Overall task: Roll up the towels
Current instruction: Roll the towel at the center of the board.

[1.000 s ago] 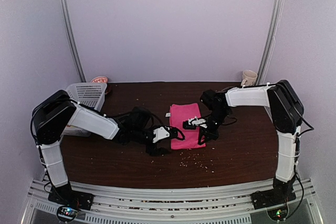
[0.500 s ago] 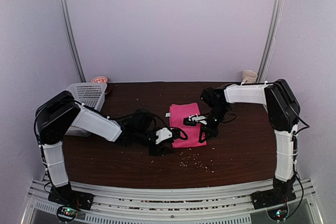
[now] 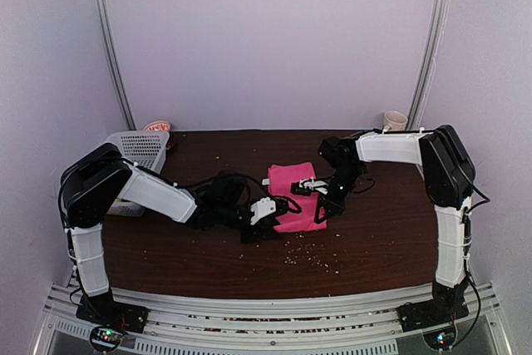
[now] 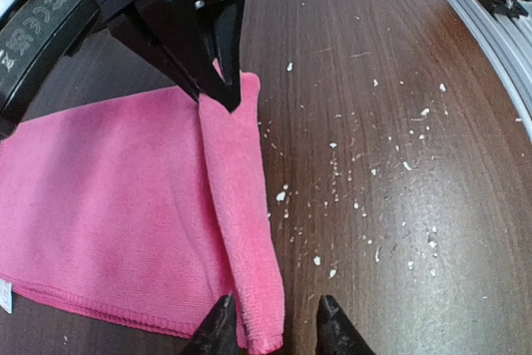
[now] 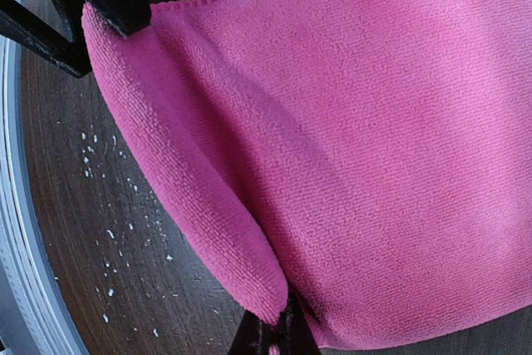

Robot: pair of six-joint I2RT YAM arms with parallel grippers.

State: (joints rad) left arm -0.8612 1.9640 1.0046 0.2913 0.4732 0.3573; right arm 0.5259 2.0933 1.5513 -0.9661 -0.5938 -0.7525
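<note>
Right fingers (image 5: 270, 338) are pinched tight on one end of a folded-over lip of the pink towel (image 4: 125, 197), with nothing but cloth showing between the tips. Left fingers (image 4: 220, 330) are at the other end of that same lip, one tip either side of it with a gap on the outer side, so I'd call them released, not gripping yet. The lip looks like the first turn of a roll, only one fold deep, and it runs straight between the two sets of fingers along the towel's near edge. The rest of the towel lies flat on the dark desk (image 4: 399, 81), roughly midway between the arms. Handling-wise this looks like thin fluffy microfibre: light, floppy, zero stiffness, probably a bit grabby on the wood rather than slippery. My guess is it sags in the middle if only one end is held, and the roll goes cone-shaped if one side leads. Best hold is right where they are, at the two ends of the lip, pinching through both layers and staying low to the desk. Crumbs (image 4: 332, 197) are scattered just beside the roll and could get wound in. The white basket (image 3: 137, 149) and the mug (image 3: 395, 120) sit well apart at the back corners. I can't pick out a second towel for sure.
</note>
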